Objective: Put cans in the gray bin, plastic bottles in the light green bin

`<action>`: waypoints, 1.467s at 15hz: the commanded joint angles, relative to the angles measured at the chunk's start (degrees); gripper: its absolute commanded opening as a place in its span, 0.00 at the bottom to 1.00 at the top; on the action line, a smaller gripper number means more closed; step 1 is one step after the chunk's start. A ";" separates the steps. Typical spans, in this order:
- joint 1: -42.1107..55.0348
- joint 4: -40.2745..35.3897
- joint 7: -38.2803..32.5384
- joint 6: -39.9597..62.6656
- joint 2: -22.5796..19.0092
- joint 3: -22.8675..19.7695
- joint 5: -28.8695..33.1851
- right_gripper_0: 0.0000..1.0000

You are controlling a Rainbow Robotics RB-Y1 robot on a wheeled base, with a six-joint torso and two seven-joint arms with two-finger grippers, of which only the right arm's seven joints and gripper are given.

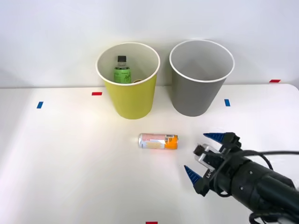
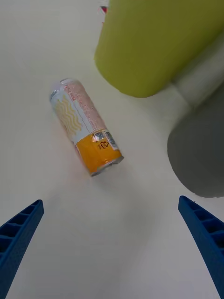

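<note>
Lying can (image 1: 158,141) beside spread hand (image 1: 207,155)

The light green bin (image 1: 128,93) hides the bottle's (image 1: 122,70) lower part behind its wall.

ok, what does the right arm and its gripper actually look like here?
The right gripper has two blue, ribbed, pointed fingers mounted on black brackets. Behind it the arm is a glossy black, rounded cylinder, with a black cable looping along its upper side.
</note>
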 commanded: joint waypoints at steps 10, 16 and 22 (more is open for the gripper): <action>-41.22 17.37 12.00 19.32 -0.89 17.79 -31.63 1.00; -46.50 26.07 24.66 24.86 4.48 17.79 -35.33 1.00; -49.05 26.15 26.42 31.01 9.13 17.79 -35.41 1.00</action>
